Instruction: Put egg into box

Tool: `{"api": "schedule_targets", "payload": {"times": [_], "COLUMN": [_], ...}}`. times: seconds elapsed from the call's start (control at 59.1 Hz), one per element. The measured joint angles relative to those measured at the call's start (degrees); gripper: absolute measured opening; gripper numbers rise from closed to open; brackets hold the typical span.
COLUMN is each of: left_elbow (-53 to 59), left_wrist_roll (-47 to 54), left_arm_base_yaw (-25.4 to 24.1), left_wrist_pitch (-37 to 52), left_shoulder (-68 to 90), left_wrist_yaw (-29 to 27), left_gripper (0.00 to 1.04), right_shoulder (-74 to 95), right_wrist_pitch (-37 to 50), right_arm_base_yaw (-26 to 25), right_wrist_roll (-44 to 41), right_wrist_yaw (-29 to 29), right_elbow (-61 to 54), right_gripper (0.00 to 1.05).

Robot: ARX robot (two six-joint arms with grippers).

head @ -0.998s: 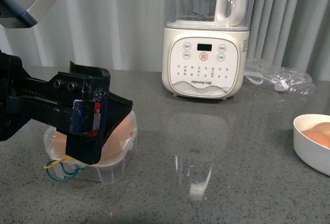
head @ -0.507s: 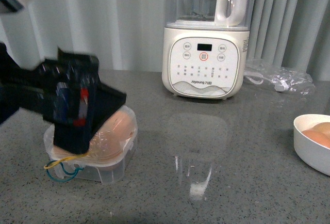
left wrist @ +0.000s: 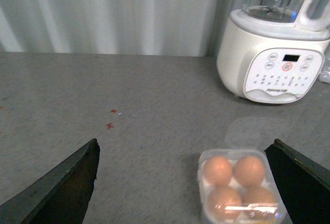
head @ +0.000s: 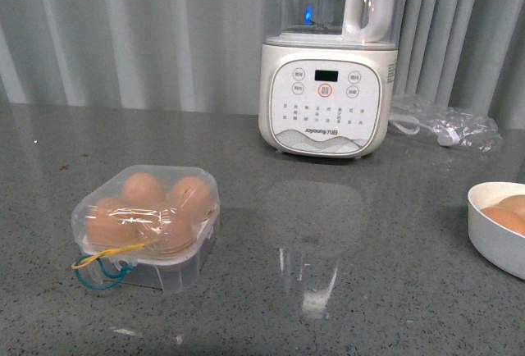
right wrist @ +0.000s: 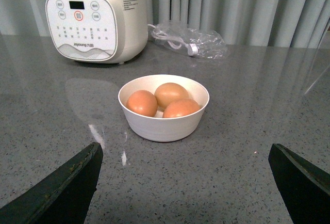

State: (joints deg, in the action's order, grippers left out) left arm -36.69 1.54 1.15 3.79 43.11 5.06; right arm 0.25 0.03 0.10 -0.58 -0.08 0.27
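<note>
The box [head: 148,226] is a clear plastic case with yellow and blue cords, standing on the grey counter at the front left. Its domed lid lies over several brown eggs [head: 143,187]. The left wrist view shows the box [left wrist: 240,190] just inside one finger of my left gripper [left wrist: 185,144]. That gripper is open, holds nothing, and is drawn back above the counter. My right gripper [right wrist: 184,149] is open and holds nothing, a short way in front of a white bowl [right wrist: 164,127] with three brown eggs [right wrist: 142,102]. Neither arm appears in the front view.
A white Joyoung blender [head: 328,85] stands at the back centre, and a clear plastic bag with a cord [head: 447,126] lies to its right. The bowl [head: 492,233] sits at the front view's right edge. Grey curtains hang behind.
My left arm, which hung over the box in the front view, has pulled away to the left and out of that view. The box now shows whole with its lid down.
</note>
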Motion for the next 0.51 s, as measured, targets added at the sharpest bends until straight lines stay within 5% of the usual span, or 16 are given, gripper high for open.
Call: {"api": "schedule_targets", "payload": {"times": [0.355,0.507], "left_elbow": [8.00,14.34], "left_wrist_roll": [3.48,-0.15], "left_arm_base_yaw": [-14.88,-12.02], "left_wrist_pitch": [-13.60,-5.46], "left_shoulder": [-19.26,-22.21], "left_wrist_yaw": [11.69,5.05], "left_gripper": [0.98,0.73], "right_shoulder": [0.00,0.00], "right_wrist_pitch": [0.00,0.00], "right_arm_base_yaw": [0.00,0.00], "right_wrist_roll": [0.00,0.00], "right_wrist_yaw": [0.00,0.00], "right_elbow": [0.00,0.00], "right_gripper": [0.98,0.98]}}
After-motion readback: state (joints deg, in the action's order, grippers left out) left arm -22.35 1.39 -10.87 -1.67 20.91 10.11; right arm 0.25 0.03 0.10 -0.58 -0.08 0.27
